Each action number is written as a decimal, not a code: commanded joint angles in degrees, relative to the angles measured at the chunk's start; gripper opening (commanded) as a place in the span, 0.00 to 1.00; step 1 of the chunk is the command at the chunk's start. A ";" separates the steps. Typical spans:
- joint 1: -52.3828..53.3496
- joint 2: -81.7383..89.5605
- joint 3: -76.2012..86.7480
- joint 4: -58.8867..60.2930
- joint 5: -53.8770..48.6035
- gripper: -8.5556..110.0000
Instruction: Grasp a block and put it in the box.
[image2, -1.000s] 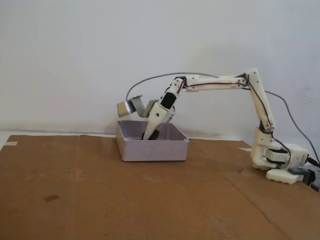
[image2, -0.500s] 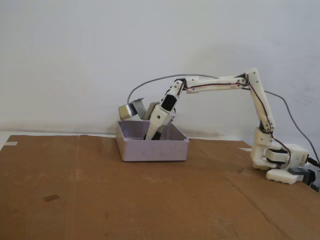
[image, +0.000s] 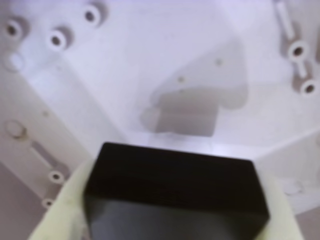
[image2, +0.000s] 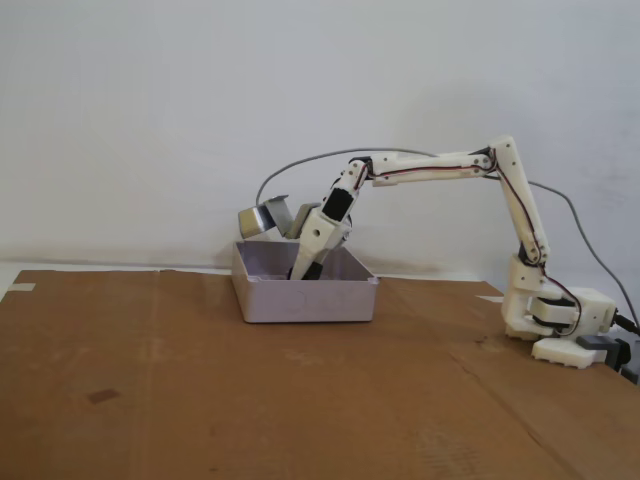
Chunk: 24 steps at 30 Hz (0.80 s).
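Note:
In the wrist view the black block fills the lower middle, clamped between the pale fingers of my gripper. It hangs just above the pale lavender floor of the box, where its shadow falls. In the fixed view the gripper reaches down inside the box, below the rim. The front wall hides the fingertips, and the block shows as a dark shape just above the front rim.
The box stands on a brown cardboard sheet that covers the table. The arm's white base sits at the right edge. The grey camera housing juts out above the box's back left rim. A white wall stands behind.
The arm has dipped slightly, carrying the gripper and block a little lower into the box. Over the last half second almost nothing has moved.

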 joint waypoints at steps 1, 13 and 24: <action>-0.26 2.99 -1.58 -2.11 -0.62 0.16; -0.26 2.99 -1.58 -2.11 -0.62 0.19; -0.62 2.99 -1.93 -2.11 -0.62 0.25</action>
